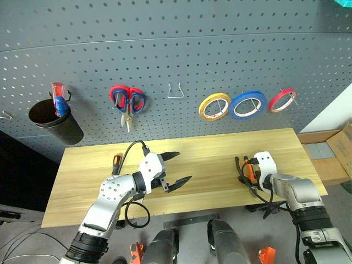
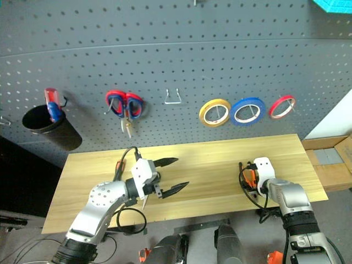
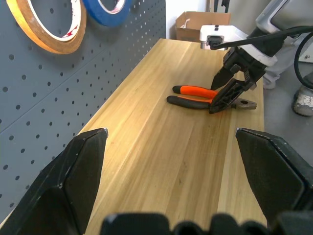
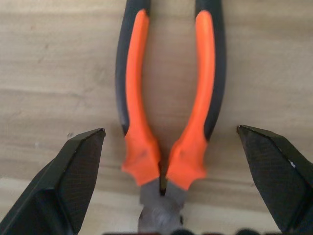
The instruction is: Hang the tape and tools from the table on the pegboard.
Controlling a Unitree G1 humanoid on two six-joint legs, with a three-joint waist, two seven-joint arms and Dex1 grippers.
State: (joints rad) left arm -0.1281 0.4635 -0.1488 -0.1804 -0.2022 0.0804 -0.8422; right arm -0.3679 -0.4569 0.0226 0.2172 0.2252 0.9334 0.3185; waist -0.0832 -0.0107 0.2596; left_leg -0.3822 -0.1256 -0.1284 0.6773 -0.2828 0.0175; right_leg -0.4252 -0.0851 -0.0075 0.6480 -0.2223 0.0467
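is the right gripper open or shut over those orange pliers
Open. The right gripper has its two black fingers spread wide, one on each side of the pliers, touching neither handle. The pliers lie flat on the table.

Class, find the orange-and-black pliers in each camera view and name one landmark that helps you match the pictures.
Left eye view: pliers, right part of the table.
Right eye view: same place.
Left wrist view: mid-table, under the right gripper.
Right wrist view: centre, between open fingers.
Landmark: wooden table.

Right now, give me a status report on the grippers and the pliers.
Left gripper open, above the table. Right gripper open, fingers straddling the pliers, not yet closed. Pliers flat on the wood, nothing in the way.
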